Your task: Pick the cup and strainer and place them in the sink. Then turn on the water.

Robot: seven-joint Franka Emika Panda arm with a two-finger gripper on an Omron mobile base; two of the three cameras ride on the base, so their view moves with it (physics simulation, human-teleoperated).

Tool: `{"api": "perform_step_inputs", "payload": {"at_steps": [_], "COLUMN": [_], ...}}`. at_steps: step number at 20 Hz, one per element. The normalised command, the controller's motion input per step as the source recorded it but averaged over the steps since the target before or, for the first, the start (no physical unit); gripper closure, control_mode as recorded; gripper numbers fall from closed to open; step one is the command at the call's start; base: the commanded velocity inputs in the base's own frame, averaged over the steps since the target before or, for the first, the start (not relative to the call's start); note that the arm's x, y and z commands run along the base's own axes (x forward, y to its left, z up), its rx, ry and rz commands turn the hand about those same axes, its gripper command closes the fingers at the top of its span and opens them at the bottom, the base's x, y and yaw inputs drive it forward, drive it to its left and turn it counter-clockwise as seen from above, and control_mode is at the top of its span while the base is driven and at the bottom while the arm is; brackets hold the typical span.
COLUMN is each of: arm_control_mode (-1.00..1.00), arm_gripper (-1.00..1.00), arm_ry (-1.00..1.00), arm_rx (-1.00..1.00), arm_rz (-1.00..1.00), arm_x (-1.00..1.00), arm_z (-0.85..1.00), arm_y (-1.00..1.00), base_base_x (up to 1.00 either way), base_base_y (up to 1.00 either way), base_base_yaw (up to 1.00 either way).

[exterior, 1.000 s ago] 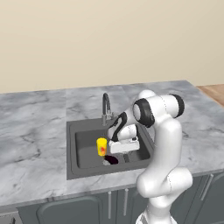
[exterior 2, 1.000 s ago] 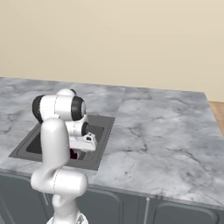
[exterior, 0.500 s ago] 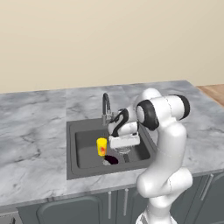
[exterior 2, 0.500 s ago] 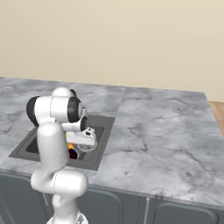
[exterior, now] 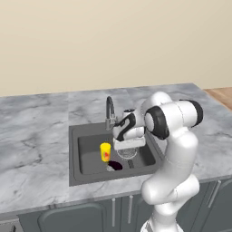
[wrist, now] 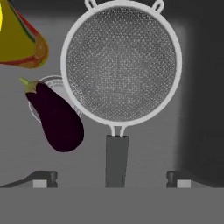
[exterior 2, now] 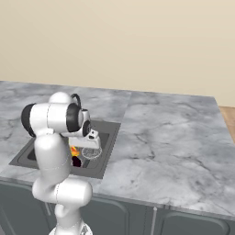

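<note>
So the arm is bent forward and down over the sink (exterior: 74, 156), that dark grey basin sunk into the grey-white marble countertop (exterior: 31, 136), with the gripper (wrist: 111, 178) hanging just above the basin floor. In the hand view its two dark fingertips (wrist: 43, 178) sit wide apart at the bottom edge, spread fully with nothing between them, and the strainer (wrist: 121, 65) lies flat on the sink bottom right below, its dark handle pointing straight back toward the gap between the fingertips without either one touching it. The mesh head is round with a pale rim and two little loops on the far side. The cup (exterior: 105, 151) is in the sink too, standing upright to the left of the strainer in the left base view, bright yellow with the red-orange mark on its side (in the hand view it's just a yellow blob cut off by the top left corner). Between them, near the drain, there's a dark purple eggplant (wrist: 57, 119) lying on the basin floor, close to the strainer's rim but I can't tell if it actually touches. The tap (exterior: 109, 110) stands at the back edge of the sink, dark arched spout, right behind the robot's wrist in the left base view.
</note>
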Motion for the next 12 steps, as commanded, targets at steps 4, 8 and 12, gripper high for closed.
{"api": "perform_step_inputs", "payload": {"at_steps": [4,8,12], "arm_control_mode": [-1.0,-1.0,-1.0], "arm_gripper": [-1.0,-1.0,-1.0], "arm_ry": [-0.2,-0.22,-0.21], "arm_rx": [0.0,0.0,0.0], "arm_rz": [0.0,0.0,0.0], "arm_x": [0.0,0.0,0.0], "arm_z": [0.16,0.15,0.19], "arm_y": [0.0,0.0,-0.02], "base_base_x": [0.0,0.0,0.0], "base_base_y": [0.0,0.0,0.0], "base_base_yaw": [0.0,0.0,0.0]}}
